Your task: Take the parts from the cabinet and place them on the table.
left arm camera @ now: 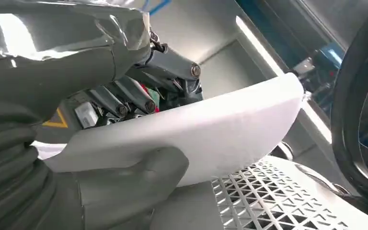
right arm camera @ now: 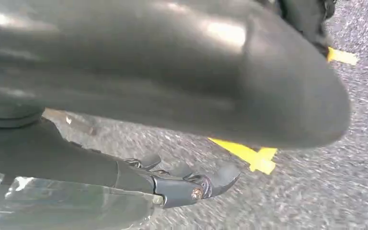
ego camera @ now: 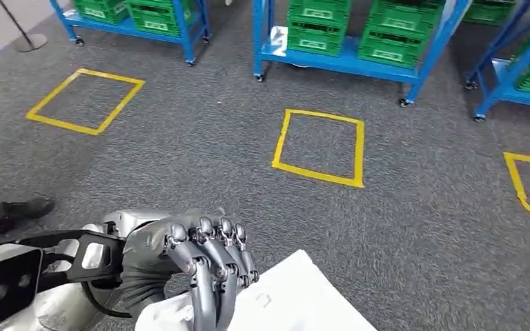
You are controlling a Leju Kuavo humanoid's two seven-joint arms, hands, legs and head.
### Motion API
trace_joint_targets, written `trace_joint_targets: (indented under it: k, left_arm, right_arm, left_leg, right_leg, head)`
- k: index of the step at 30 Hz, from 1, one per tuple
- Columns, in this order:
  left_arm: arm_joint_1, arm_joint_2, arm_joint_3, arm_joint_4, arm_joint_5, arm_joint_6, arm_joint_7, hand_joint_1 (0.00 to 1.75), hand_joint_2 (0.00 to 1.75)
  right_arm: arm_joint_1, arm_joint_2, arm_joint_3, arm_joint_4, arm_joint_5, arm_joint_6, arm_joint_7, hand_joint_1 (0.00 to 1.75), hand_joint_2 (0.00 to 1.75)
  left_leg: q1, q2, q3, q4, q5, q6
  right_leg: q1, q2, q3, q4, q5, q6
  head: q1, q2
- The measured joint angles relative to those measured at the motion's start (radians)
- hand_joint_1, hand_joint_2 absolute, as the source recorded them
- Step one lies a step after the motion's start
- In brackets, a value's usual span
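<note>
My left hand (ego camera: 200,269) grips a white flat foam-like part (ego camera: 297,300) low in the head view, fingers curled over its near edge. The left wrist view shows the same white part (left arm camera: 230,129) clamped between the thick grey thumb (left arm camera: 139,177) and the darker fingers (left arm camera: 124,98). My right hand (right arm camera: 177,184) hangs over the grey carpet, its fingers loosely apart with nothing in them.
Blue wheeled racks (ego camera: 348,63) holding green crates (ego camera: 317,27) stand along the far side. Yellow tape squares (ego camera: 321,146) mark the grey carpet. A person's dark shoe (ego camera: 17,210) is at the left edge. A post base (ego camera: 27,41) stands far left.
</note>
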Motion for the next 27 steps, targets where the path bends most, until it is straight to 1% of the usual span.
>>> trace_joint_targets:
  k: [1,3,4,5,6,7,8,9,10,11,12,13,14,15,16,17,18,19,20,21,22,23,24,25,26,27]
  left_arm:
    - [-0.001,-0.001,0.000,0.000,-0.002,0.000,0.004,1.73,1.75]
    - [0.001,0.000,0.001,0.000,-0.011,0.000,0.005,1.73,1.75]
    - [0.001,0.000,0.001,0.000,-0.016,0.000,0.005,1.73,1.75]
    - [0.001,0.000,0.002,0.000,-0.016,0.000,0.005,1.73,1.75]
    - [-0.001,0.001,0.002,0.000,-0.016,0.000,0.005,1.73,1.75]
    - [-0.002,0.001,0.002,0.001,-0.016,0.000,0.005,1.73,1.75]
    - [-0.001,0.001,0.002,0.002,-0.016,0.000,0.005,1.73,1.75]
    - [0.000,0.002,0.002,0.005,-0.017,0.000,0.005,1.73,1.75]
    - [0.002,0.003,0.002,0.007,-0.016,-0.002,0.003,1.73,1.75]
    - [0.003,0.003,0.002,0.009,-0.016,-0.002,0.002,1.73,1.75]
    - [0.003,0.004,0.002,0.011,-0.016,-0.003,0.002,1.73,1.75]
    - [0.003,0.004,0.002,0.011,-0.016,-0.004,0.002,1.73,1.75]
    - [0.002,0.004,0.002,0.011,-0.016,-0.004,0.002,1.73,1.75]
    - [-0.001,0.004,0.002,0.011,-0.016,-0.005,0.002,1.73,1.75]
    - [-0.005,0.003,0.001,0.012,-0.016,-0.006,0.002,1.73,1.75]
    - [-0.006,0.003,0.001,0.013,-0.016,-0.009,0.001,1.73,1.75]
    - [-0.005,0.003,0.001,0.013,-0.016,-0.010,0.001,1.73,1.75]
    - [-0.005,0.004,0.001,0.014,-0.016,-0.011,0.001,1.73,1.75]
    - [-0.006,0.003,0.002,0.014,-0.015,-0.012,0.001,1.73,1.75]
    - [-0.008,0.003,0.001,0.014,-0.015,-0.012,0.001,1.73,1.75]
    - [-0.012,0.000,-0.001,0.016,-0.015,-0.012,0.001,1.73,1.75]
    - [-0.011,-0.002,-0.002,0.017,-0.015,-0.012,0.001,1.73,1.75]
    - [-0.010,-0.002,-0.004,0.019,-0.015,-0.013,0.001,1.73,1.75]
    - [-0.009,-0.002,-0.006,0.021,-0.015,-0.013,0.001,1.73,1.75]
    - [-0.009,-0.002,-0.009,0.023,-0.015,-0.013,0.001,1.73,1.75]
    - [-0.009,-0.002,-0.011,0.024,-0.015,-0.013,0.001,1.73,1.75]
  right_arm:
    - [-0.004,-0.003,-0.005,0.013,0.008,-0.007,-0.003,0.00,0.00]
    - [-0.019,-0.017,-0.008,0.050,0.022,-0.028,-0.007,0.00,0.00]
    - [-0.025,-0.024,-0.008,0.070,0.026,-0.039,-0.008,0.00,0.00]
    - [-0.031,-0.026,-0.008,0.085,0.029,-0.046,-0.009,0.00,0.00]
    - [-0.034,-0.034,-0.010,0.099,0.030,-0.056,-0.009,0.00,0.00]
    - [-0.036,-0.037,-0.012,0.113,0.032,-0.064,-0.009,0.00,0.00]
    - [-0.038,-0.041,-0.015,0.131,0.039,-0.074,-0.009,0.00,0.00]
    - [-0.038,-0.047,-0.018,0.148,0.044,-0.079,-0.009,0.00,0.00]
    - [-0.039,-0.052,-0.021,0.161,0.049,-0.083,-0.010,0.00,0.00]
    - [-0.041,-0.055,-0.025,0.172,0.050,-0.086,-0.011,0.00,0.00]
    - [-0.045,-0.057,-0.028,0.183,0.051,-0.087,-0.011,0.00,0.00]
    - [-0.048,-0.059,-0.028,0.191,0.052,-0.087,-0.011,0.00,0.00]
    - [-0.052,-0.061,-0.029,0.198,0.052,-0.087,-0.011,0.00,0.00]
    - [-0.055,-0.061,-0.030,0.204,0.054,-0.087,-0.012,0.00,0.00]
    - [-0.055,-0.062,-0.032,0.213,0.056,-0.088,-0.013,0.00,0.00]
    - [-0.056,-0.066,-0.035,0.218,0.057,-0.088,-0.013,0.00,0.00]
    - [-0.056,-0.068,-0.036,0.221,0.063,-0.089,-0.013,0.00,0.00]
    - [-0.058,-0.068,-0.036,0.224,0.064,-0.089,-0.014,0.00,0.00]
    - [-0.060,-0.070,-0.036,0.226,0.066,-0.090,-0.014,0.00,0.00]
    - [-0.062,-0.071,-0.037,0.228,0.066,-0.090,-0.015,0.00,0.00]
    - [-0.061,-0.072,-0.041,0.232,0.066,-0.090,-0.015,0.00,0.00]
    - [-0.059,-0.073,-0.045,0.234,0.066,-0.090,-0.015,0.00,0.00]
    - [-0.058,-0.075,-0.048,0.235,0.066,-0.090,-0.015,0.00,0.00]
    - [-0.058,-0.076,-0.052,0.239,0.069,-0.090,-0.014,0.00,0.00]
    - [-0.058,-0.077,-0.053,0.241,0.069,-0.090,-0.014,0.00,0.00]
    - [-0.058,-0.077,-0.053,0.243,0.069,-0.090,-0.014,0.00,0.00]
  left_leg:
    - [-0.003,-0.011,-0.006,0.005,-0.002,-0.006]
    - [0.001,-0.022,-0.012,0.002,0.005,-0.016]
    - [0.003,-0.027,-0.016,0.003,0.005,-0.020]
    - [0.004,-0.002,-0.018,0.013,-0.004,-0.024]
    - [0.000,0.041,-0.034,0.043,-0.027,-0.030]
    - [0.003,0.065,-0.065,0.109,-0.067,-0.035]
    - [0.006,0.075,-0.105,0.196,-0.108,-0.038]
    - [0.007,0.079,-0.145,0.279,-0.139,-0.039]
    - [0.007,0.082,-0.168,0.327,-0.148,-0.040]
    - [0.007,0.083,-0.168,0.326,-0.136,-0.038]
    - [0.007,0.086,-0.142,0.273,-0.102,-0.034]
    - [0.005,0.093,-0.099,0.191,-0.063,-0.028]
    - [-0.001,0.116,-0.049,0.099,-0.027,-0.017]
    - [-0.014,0.181,-0.007,0.020,-0.018,-0.001]
    - [-0.022,0.190,-0.003,0.009,-0.023,-0.001]
    - [-0.023,0.173,-0.008,0.008,-0.021,0.000]
    - [-0.023,0.161,-0.012,0.007,-0.021,0.001]
    - [-0.024,0.146,-0.014,0.006,-0.018,0.005]
    - [-0.012,0.131,0.005,-0.010,-0.004,0.012]
    - [-0.012,0.120,0.004,-0.019,0.002,0.013]
    - [-0.009,0.111,0.003,-0.020,0.008,0.021]
    - [-0.007,0.097,0.001,-0.020,0.009,0.023]
    - [-0.007,0.084,0.000,-0.020,0.010,0.024]
    - [-0.007,0.066,-0.001,-0.020,0.011,0.023]
    - [-0.007,0.053,-0.001,-0.019,0.011,0.022]
    - [-0.006,0.042,0.000,-0.019,0.011,0.022]
  right_leg:
    - [0.002,-0.013,0.006,-0.006,0.006,-0.016]
    - [0.010,-0.026,0.002,-0.002,0.009,-0.029]
    - [0.009,-0.032,0.002,-0.005,0.012,-0.033]
    - [0.002,-0.042,0.003,-0.007,0.015,-0.040]
    - [0.003,-0.049,0.003,-0.007,0.013,-0.047]
    - [0.006,-0.057,0.003,-0.007,0.013,-0.054]
    - [0.008,-0.069,0.002,-0.007,0.012,-0.057]
    - [0.010,-0.082,0.000,-0.007,0.012,-0.058]
    - [0.011,-0.094,0.000,-0.007,0.012,-0.058]
    - [0.014,-0.106,0.000,-0.007,0.011,-0.058]
    - [0.016,-0.117,0.000,-0.007,0.011,-0.059]
    - [0.018,-0.126,0.001,-0.007,0.010,-0.060]
    - [0.021,-0.134,0.003,-0.007,0.010,-0.060]
    - [0.023,-0.143,0.005,-0.007,0.010,-0.060]
    - [0.034,-0.151,0.000,-0.006,0.006,-0.053]
    - [0.032,-0.163,0.001,-0.006,0.006,-0.052]
    - [0.032,-0.179,0.004,-0.008,0.005,-0.051]
    - [0.032,-0.192,0.006,-0.012,0.005,-0.046]
    - [0.034,-0.191,0.006,-0.009,0.001,-0.041]
    - [0.027,-0.136,-0.002,0.009,-0.010,-0.040]
    - [0.022,-0.090,-0.025,0.060,-0.038,-0.043]
    - [0.022,-0.071,-0.064,0.144,-0.075,-0.046]
    - [0.022,-0.066,-0.100,0.219,-0.103,-0.047]
    - [0.019,-0.064,-0.142,0.303,-0.125,-0.041]
    - [0.016,-0.064,-0.156,0.325,-0.125,-0.034]
    - [0.013,-0.064,-0.151,0.308,-0.114,-0.026]
  head:
    - [0.001,0.000]
    - [0.001,0.000]
    - [0.001,0.000]
    - [0.001,0.000]
    - [-0.004,0.000]
    - [-0.007,0.000]
    - [-0.006,0.000]
    - [-0.007,0.000]
    - [-0.007,0.000]
    - [-0.007,0.000]
    - [-0.007,0.000]
    - [-0.007,0.000]
    - [-0.007,0.000]
    - [-0.007,0.000]
    - [-0.005,0.000]
    - [-0.006,0.000]
    - [-0.006,0.000]
    - [-0.005,0.000]
    - [-0.006,0.000]
    - [-0.003,0.000]
    - [-0.004,0.000]
    - [-0.002,0.000]
    - [-0.001,0.000]
    - [-0.001,0.000]
    - [-0.001,0.000]
    - [-0.001,0.000]
